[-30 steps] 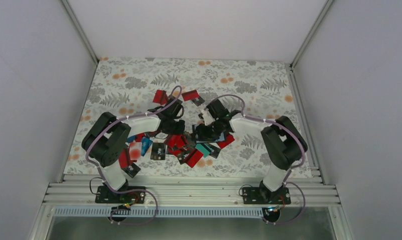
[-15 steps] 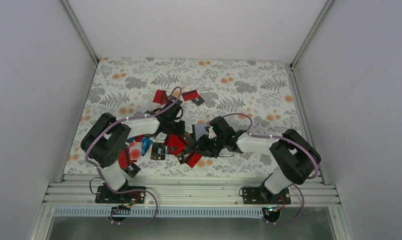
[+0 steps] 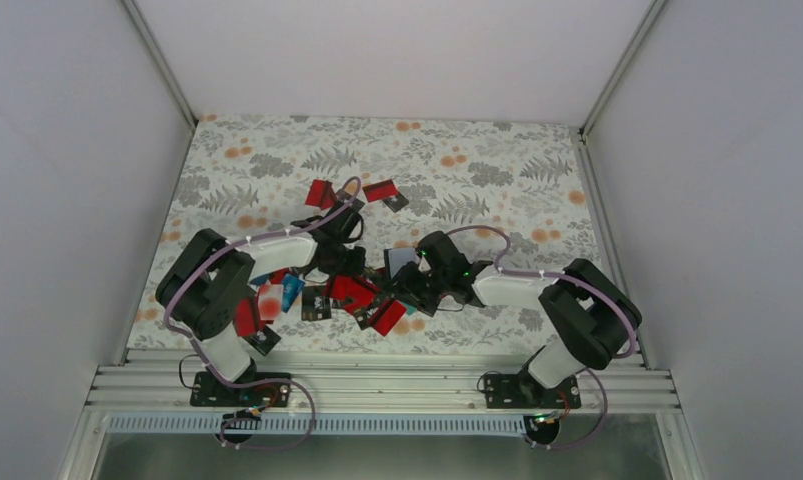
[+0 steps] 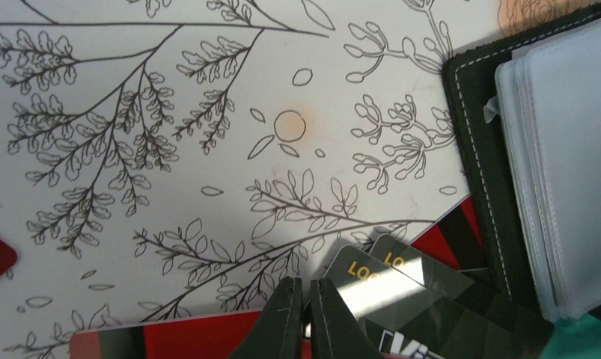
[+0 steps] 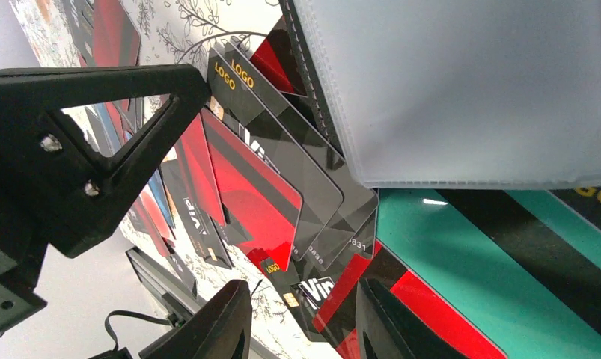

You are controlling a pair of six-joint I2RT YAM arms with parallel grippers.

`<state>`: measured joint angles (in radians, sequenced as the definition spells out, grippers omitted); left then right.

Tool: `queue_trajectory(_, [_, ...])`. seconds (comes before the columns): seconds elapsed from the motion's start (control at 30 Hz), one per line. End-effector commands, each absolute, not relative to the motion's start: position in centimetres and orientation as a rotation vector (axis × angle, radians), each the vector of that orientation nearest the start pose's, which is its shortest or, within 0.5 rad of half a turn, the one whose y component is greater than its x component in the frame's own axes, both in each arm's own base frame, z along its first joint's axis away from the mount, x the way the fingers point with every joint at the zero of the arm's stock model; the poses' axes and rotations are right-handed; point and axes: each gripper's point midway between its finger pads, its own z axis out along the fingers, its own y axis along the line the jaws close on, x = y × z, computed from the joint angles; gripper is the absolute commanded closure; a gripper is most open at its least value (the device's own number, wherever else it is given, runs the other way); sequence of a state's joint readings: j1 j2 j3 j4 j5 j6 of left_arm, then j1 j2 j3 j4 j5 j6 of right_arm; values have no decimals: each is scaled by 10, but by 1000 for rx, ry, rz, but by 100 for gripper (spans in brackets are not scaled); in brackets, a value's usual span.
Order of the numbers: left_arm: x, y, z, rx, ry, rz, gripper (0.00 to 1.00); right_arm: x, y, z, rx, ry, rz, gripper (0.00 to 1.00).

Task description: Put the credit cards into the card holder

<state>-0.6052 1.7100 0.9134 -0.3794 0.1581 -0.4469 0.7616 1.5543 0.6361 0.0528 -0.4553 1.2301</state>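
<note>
Credit cards (image 3: 362, 295), mostly red, lie heaped mid-counter (image 3: 277, 160) between the two arms. Card holder (image 4: 480, 149) lies open on the heap's right side, with its black stitched cover underneath and clear sleeves (image 4: 566, 149) fanned on top. The sleeves look blank, though the cloudy plastic may hide something. Left wrist view shows the left pincer (image 4: 303, 321) pressed together, tips low beside two black cards (image 4: 402, 292). Right wrist view adds a teal card (image 5: 507, 254) lying partly under the sleeves, and the right pincer (image 5: 304, 329) spread above overlapped cards. From overhead, both pincers' tips are lost against the heap.
</note>
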Motion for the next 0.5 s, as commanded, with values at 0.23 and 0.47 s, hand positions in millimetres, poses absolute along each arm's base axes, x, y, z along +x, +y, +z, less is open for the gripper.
queue_trajectory(0.23, [284, -244, 34, 363, 2835, -540, 93, 214, 304, 49, 414, 2820, 1226, 62])
queue_trajectory(0.47, [282, -252, 21, 404, 2856, -591, 93, 214, 304, 43, 411, 2834, 1219, 62])
